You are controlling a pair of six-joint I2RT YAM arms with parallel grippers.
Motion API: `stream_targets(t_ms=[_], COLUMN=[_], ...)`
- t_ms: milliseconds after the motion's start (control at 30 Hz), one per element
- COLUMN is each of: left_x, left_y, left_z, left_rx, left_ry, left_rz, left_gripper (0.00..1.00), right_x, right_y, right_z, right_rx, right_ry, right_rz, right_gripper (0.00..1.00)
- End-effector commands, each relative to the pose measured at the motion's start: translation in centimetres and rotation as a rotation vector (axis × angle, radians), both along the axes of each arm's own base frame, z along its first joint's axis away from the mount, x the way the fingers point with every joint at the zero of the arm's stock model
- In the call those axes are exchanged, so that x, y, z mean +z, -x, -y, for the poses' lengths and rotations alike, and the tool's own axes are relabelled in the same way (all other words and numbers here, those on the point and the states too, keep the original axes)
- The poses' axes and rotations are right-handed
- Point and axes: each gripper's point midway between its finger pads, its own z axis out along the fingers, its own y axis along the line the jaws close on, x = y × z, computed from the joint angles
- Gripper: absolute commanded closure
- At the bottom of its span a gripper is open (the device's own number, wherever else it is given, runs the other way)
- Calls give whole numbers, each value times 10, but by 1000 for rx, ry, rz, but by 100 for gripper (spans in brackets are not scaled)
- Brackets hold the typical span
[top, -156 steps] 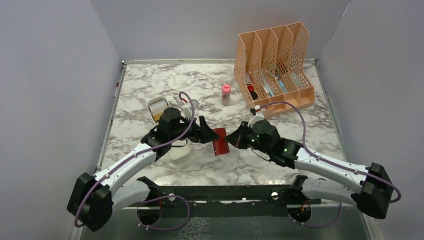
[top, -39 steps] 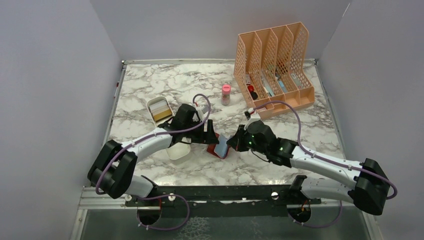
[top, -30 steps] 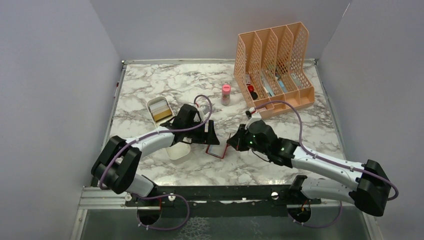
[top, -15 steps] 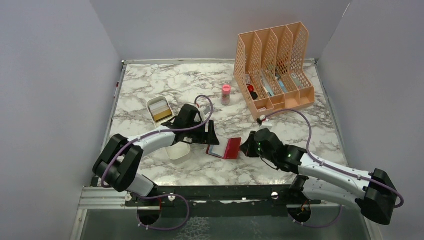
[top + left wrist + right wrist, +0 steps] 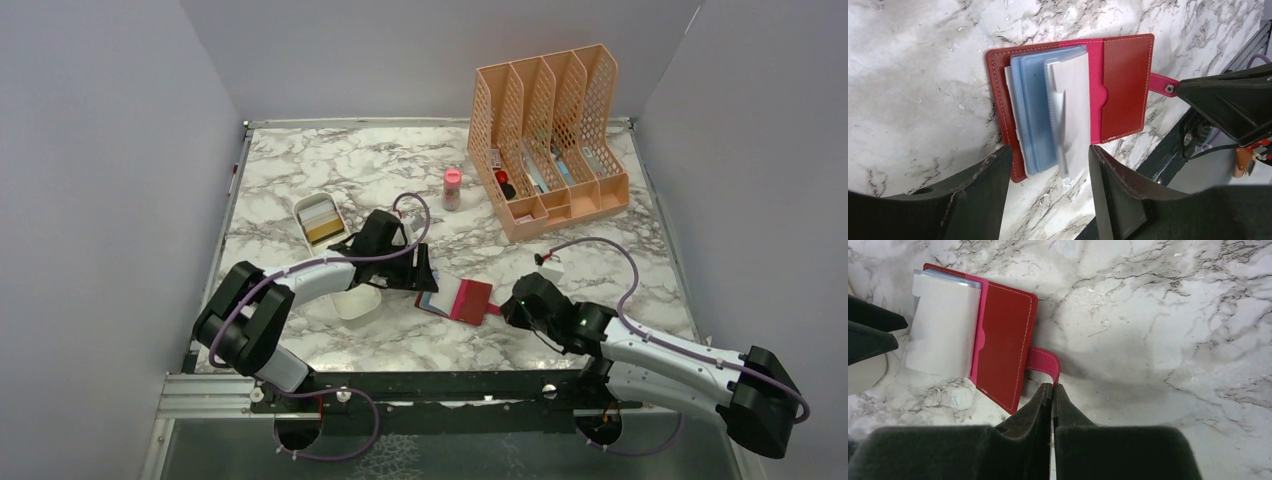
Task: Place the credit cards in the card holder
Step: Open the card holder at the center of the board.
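The red card holder (image 5: 470,299) lies open on the marble table, its clear and blue sleeves (image 5: 1033,110) fanned over the left half and a white sleeve (image 5: 1070,110) on top. My right gripper (image 5: 1053,386) is shut on the holder's pink strap (image 5: 1043,360) at its right edge. Just left of the holder, my left gripper (image 5: 425,276) hangs open, its fingers either side of the sleeves' near edge (image 5: 1049,152) without gripping them. A small white open box (image 5: 320,218) with flat pale and tan pieces stands behind the left arm.
A peach file organizer (image 5: 550,130) stands at the back right, with a pink-capped bottle (image 5: 452,188) just left of it. A white shallow tray (image 5: 357,301) sits under the left arm. The table's near edge and black rail run just below the holder.
The holder was upright between both grippers; now it lies flat and open. My right gripper has drawn the strap to the right and nearer. My left gripper came down open and stays beside it.
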Motion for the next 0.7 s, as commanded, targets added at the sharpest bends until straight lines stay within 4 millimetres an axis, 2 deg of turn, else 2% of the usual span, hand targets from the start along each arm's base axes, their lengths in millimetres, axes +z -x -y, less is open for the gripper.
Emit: stream_targets(t_ms=[0, 67, 133, 267, 367, 533, 667], left_x=[5, 7, 9, 15, 20, 28, 29], left_y=[-6, -5, -4, -3, -2, -1, -2], left_z=[12, 15, 16, 19, 22, 22, 22], left_rx=[-20, -27, -30, -30, -32, -27, -22], left_ry=[29, 40, 50, 76, 99, 121, 121], left_rz=[21, 19, 21, 23, 24, 39, 41], left_gripper=[40, 45, 50, 56, 56, 60, 62], right_x=[2, 14, 32, 73, 92, 104, 85], right_y=[-4, -4, -3, 1, 3, -2, -9], right_z=[7, 2, -10, -43, -66, -102, -124], right_rx=[-43, -16, 57, 222, 301, 393, 422], right_ry=[8, 8, -4, -69, -143, -243, -239], right_rz=[10, 3, 10, 15, 24, 66, 26], right_gripper=[85, 72, 65, 60, 59, 57, 66])
